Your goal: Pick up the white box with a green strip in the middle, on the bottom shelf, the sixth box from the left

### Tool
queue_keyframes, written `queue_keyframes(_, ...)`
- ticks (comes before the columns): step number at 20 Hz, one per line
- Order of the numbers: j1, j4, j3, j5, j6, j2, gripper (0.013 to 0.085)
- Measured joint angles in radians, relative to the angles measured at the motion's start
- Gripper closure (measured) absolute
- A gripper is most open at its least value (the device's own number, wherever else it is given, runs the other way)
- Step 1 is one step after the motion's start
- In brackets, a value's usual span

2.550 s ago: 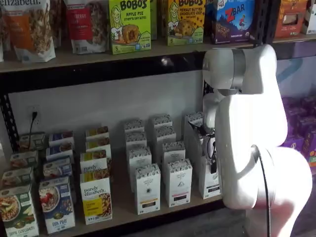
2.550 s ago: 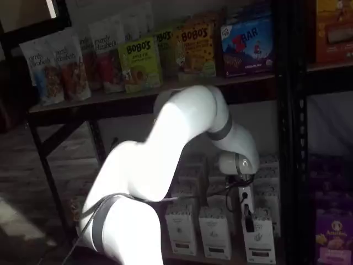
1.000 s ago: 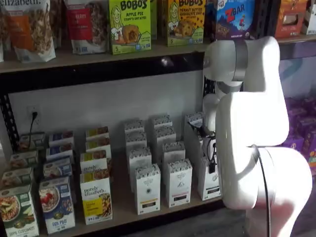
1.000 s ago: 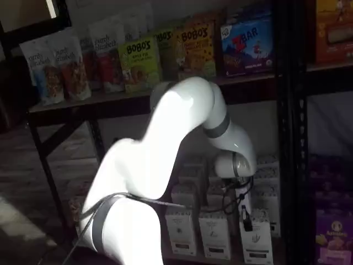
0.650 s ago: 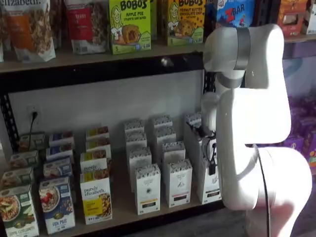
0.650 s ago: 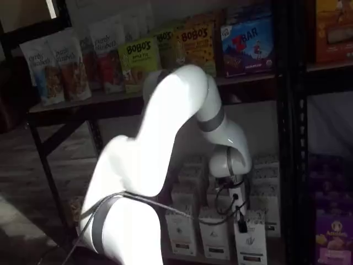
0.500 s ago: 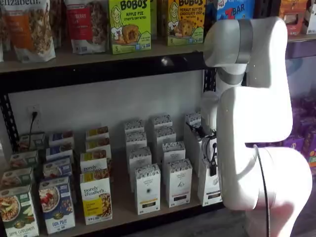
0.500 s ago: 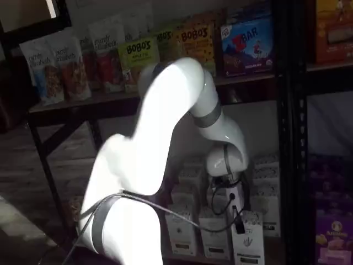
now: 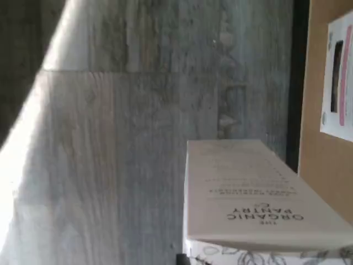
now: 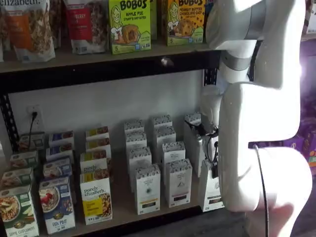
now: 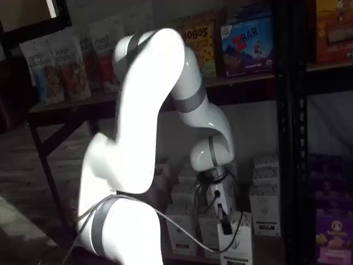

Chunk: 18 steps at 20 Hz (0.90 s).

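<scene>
The white box [image 10: 211,191] is a tall narrow carton with a speckled top. It stands out past the front rail of the bottom shelf [image 10: 121,203], apart from its row. My gripper [image 10: 214,164] is shut on its top, with a cable beside it. In a shelf view the box [image 11: 237,246] hangs under the black fingers [image 11: 223,213], in front of the other cartons. The wrist view shows the box [image 9: 248,193] from above, marked "THE ORGANIC PANTRY", over grey floor beside the shelf board [image 9: 319,165]. Its coloured strip is not visible.
Similar white cartons [image 10: 177,182] stand in rows on the shelf, with a yellow "purely elizabeth" box [image 10: 96,198] further left. A carton with a pink strip [image 9: 339,77] stands on the board. Bobo's boxes [image 10: 129,25] fill the shelf above. A black upright [image 11: 289,138] stands to the right.
The arm has drawn back from the shelf and its elbow has risen. The held white box has come forward out of its row, past the shelf's front rail.
</scene>
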Motion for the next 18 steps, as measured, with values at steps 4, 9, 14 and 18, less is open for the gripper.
queue_keyframes(4, 0.023, 0.020, 0.121, 0.015, 0.002, -0.137, 0.0450)
queue_keyframes(9, 0.033, 0.041, 0.225, 0.023, -0.011, -0.270, 0.0490)
queue_keyframes(14, 0.049, 0.098, 0.302, 0.060, -0.054, -0.399, 0.0490)
queue_keyframes(18, 0.071, 0.118, 0.340, 0.129, -0.056, -0.492, 0.0490)
